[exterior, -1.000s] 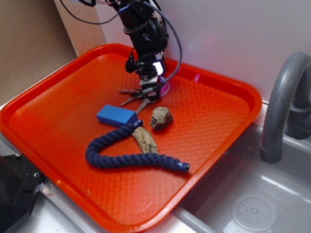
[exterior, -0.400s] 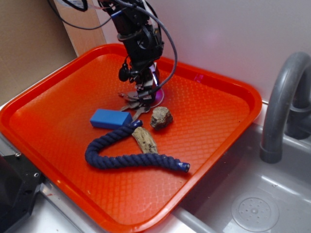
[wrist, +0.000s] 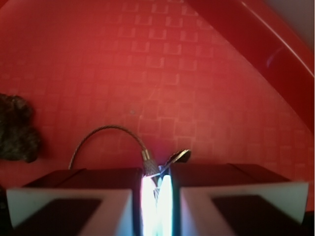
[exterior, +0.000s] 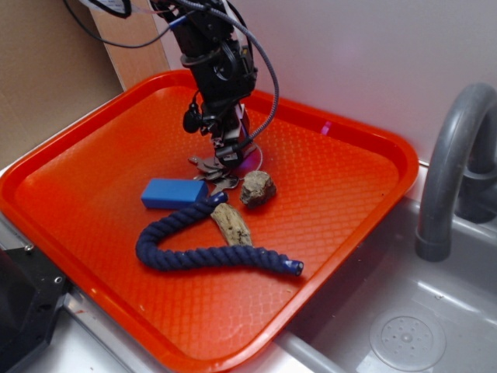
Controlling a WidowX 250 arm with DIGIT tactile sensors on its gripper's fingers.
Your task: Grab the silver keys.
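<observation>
silver keys [exterior: 211, 165] on orange tray [exterior: 349, 194], betw blue block [exterior: 174, 193] & rock [exterior: 257, 188] | gripper [exterior: 225, 151] jaws nearly shut, pinching wire ring [wrist: 106, 135] | light, stiff, slippery, prob dangles; ring = best hold

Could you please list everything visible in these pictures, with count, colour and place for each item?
flat silver metal keys on a wire ring: one bunch, grey-silver, centre-back of tray, under the end effector
orange plastic tray: one, orange, on the counter beside the sink
blue rectangular block: one, blue, left of the keys
navy twisted rope: one, dark blue, curved across tray front
brown rough rock: one, brown, right of the keys
pale wood piece: one, tan, beside the rope
grey curved faucet: one, grey, right, over the sink
end effector: one, black, closed on the keys' ring
</observation>
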